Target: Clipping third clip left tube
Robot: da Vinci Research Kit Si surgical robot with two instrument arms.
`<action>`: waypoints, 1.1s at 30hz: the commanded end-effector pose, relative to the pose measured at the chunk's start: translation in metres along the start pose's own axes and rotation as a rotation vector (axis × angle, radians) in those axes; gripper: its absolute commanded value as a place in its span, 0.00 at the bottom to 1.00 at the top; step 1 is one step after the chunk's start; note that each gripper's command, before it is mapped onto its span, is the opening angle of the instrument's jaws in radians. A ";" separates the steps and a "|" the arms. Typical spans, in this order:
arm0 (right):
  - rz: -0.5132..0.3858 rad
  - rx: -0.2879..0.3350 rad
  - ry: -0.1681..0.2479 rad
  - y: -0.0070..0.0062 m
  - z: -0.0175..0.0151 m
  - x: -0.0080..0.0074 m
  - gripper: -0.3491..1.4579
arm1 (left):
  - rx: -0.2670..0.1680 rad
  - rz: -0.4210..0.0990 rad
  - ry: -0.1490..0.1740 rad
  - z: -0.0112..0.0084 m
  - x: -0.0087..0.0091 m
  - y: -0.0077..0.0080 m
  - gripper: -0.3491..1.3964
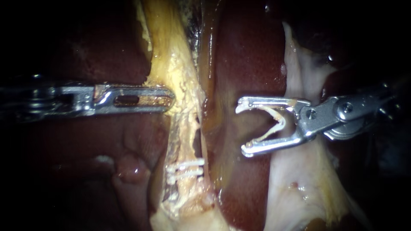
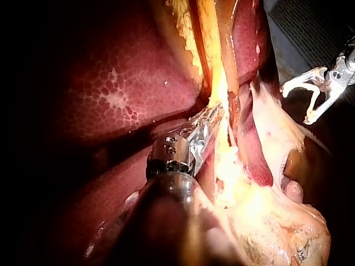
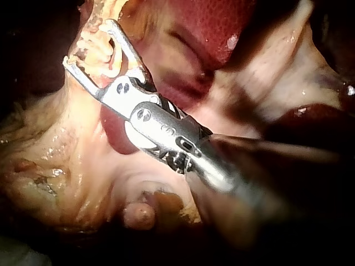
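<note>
The left instrument [image 1: 171,99] is seen lying level. Its jaws are closed narrow on the near edge of the left tube [image 1: 177,64], which is thus held just at its tip. The tube shows as a yellow strand, and its long axis is set nearly square to both shafts. Two set clips [image 1: 186,169] are seated across it side by side, well off toward the lower-jaw side of the right instrument. Between the tube and the right instrument a strip of liver [image 1: 252,51] is left bare.

The right instrument [image 1: 242,128] is held with its jaws wide, and a loaded clip [image 1: 279,121] is cradled between them and touched by both. Its mouth is turned toward the tube, which lies straight ahead of the jaws but apart from them. The left instrument is the nearer to the tube, yet the clip is carried by the right. The coming move is therefore judged to be an advance slanting down the picture toward the tube, until the open jaws are right beside the set clips.

The tube's far side is hidden. Its true width is made hard to judge by a slit in the strand beside the set clips. A pale sheet [image 1: 299,184] behind the right instrument is partly covered. In the right wrist view yellow tissue is seen past the jaws, but depth cannot be told.
</note>
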 end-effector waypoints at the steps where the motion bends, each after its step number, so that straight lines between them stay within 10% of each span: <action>1: -0.001 0.000 0.000 0.0000 0.0000 0.0000 0.52 | 0.001 0.000 0.000 -0.0001 0.0000 0.0000 0.00; 7: 0.004 0.031 -0.028 -0.0007 0.0013 -0.0016 0.52 | 0.001 -0.001 0.003 -0.0024 -0.0008 0.0001 0.00; 22: 0.303 0.105 -0.083 -0.0010 0.0111 -0.0114 0.52 | 0.005 -0.021 -0.088 -0.0114 -0.0054 -0.0028 0.00; 33: 0.331 0.102 -0.087 0.0009 0.0128 -0.0126 0.52 | 0.009 -0.013 -0.101 -0.0126 -0.0056 -0.0046 0.00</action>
